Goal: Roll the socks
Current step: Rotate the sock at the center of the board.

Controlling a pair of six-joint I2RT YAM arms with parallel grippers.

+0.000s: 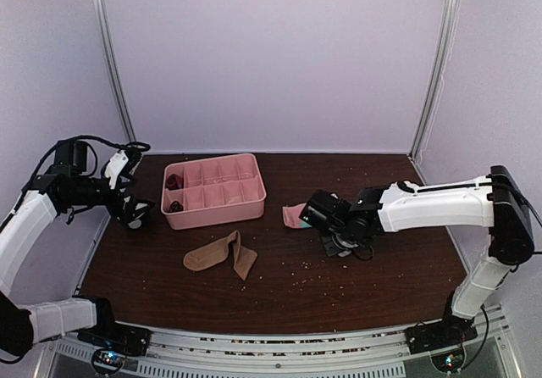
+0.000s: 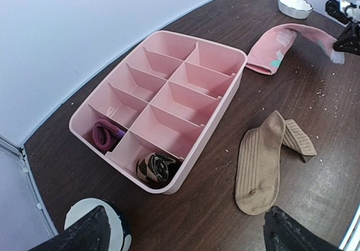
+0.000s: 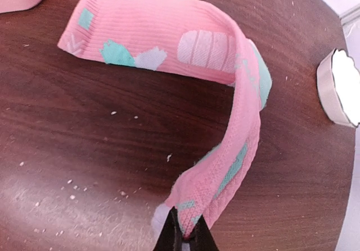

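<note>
The pink socks with white and mint patches lie on the table right of the tray, their cuff end flat. The toe end arches up into my right gripper, which is shut on it. From above, that gripper sits just right of the pink socks. The tan socks lie loose and crossed at the table's middle, also in the left wrist view. My left gripper hovers open at the far left beside the tray, nothing between its fingers.
The pink divided tray stands back left. It holds a dark red roll and a dark patterned roll in its end compartments. A white bowl sits by the right arm. Another white dish lies under the left gripper. Crumbs dot the table.
</note>
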